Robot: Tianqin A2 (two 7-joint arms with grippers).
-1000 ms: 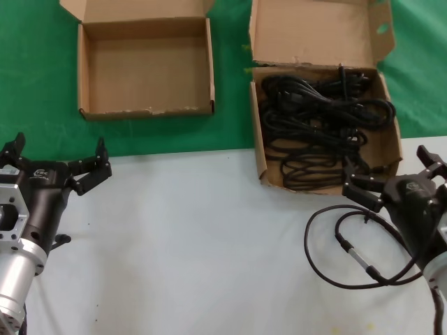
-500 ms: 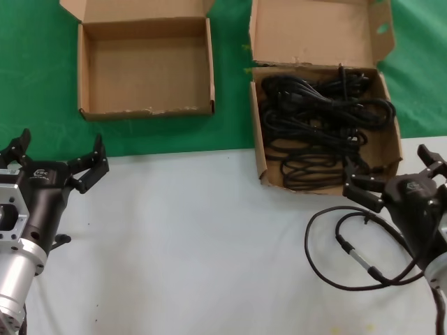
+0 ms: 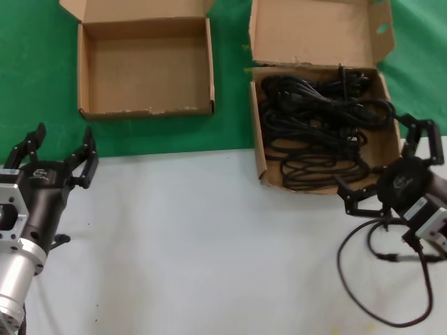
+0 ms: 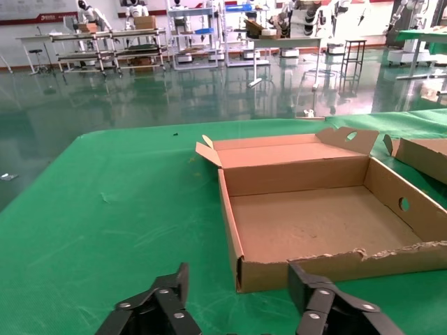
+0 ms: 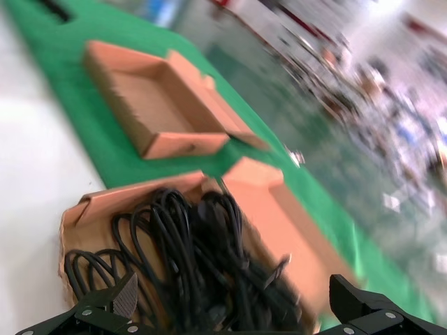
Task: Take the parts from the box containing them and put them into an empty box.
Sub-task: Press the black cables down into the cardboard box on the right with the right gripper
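Several black power cords (image 3: pixel 318 122) lie tangled in the larger cardboard box (image 3: pixel 259 150) at the back right; they fill the right wrist view (image 5: pixel 202 258) too. The smaller shallow box (image 3: pixel 145 66) at the back left is empty; it also shows in the left wrist view (image 4: pixel 314 223). My right gripper (image 3: pixel 390 166) is open and empty at the larger box's front right corner, facing the cords. My left gripper (image 3: pixel 59 149) is open and empty at the table's left, short of the smaller box's front wall.
A thin black cable (image 3: pixel 380 279) with a connector loops on the white table under my right arm. Green cloth (image 3: pixel 230 132) covers the table's back part under both boxes. The larger box's lid flap (image 3: pixel 314 31) lies folded open behind it.
My right gripper has swung forward and turned toward the larger box's front right corner, dragging the thin cable rightward. My left gripper has partly closed.
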